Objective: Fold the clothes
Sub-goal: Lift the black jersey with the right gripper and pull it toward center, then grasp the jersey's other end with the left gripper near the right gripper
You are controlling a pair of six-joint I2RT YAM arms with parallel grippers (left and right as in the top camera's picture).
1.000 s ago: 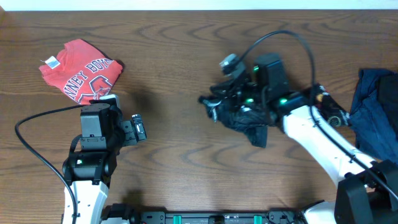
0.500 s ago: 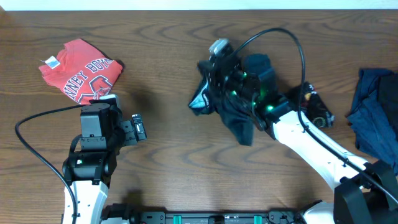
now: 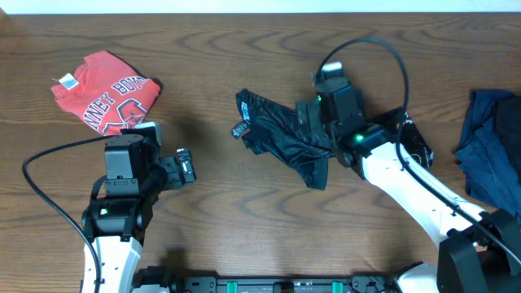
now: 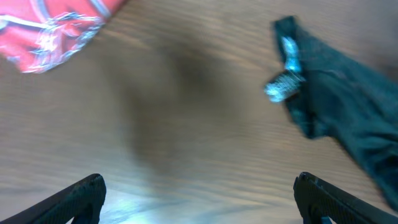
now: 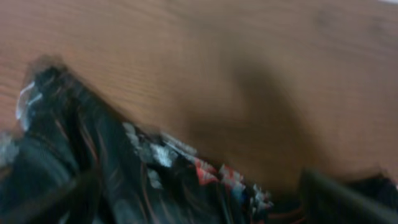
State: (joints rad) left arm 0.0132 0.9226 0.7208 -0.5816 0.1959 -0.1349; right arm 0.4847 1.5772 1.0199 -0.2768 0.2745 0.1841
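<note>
Black shirt (image 3: 277, 137) crumpled centre, red shirt (image 3: 106, 94) folded, navy pile (image 3: 491, 155) right

Brown wood-grain table (image 3: 228, 228); red shirt (image 3: 106, 94), white lettering; black shirt (image 3: 285, 138) (thin orange lines); navy shirts (image 3: 492, 155).

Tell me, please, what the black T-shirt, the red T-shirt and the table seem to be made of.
The black T-shirt: soft thin cloth, perhaps cotton or a blend, slightly sheeny; it crumples in loose folds. The red T-shirt: matte soft cloth with printed white lettering. The table: wood or wood-look laminate, smooth, with dark grain; which one I cannot tell.
</note>
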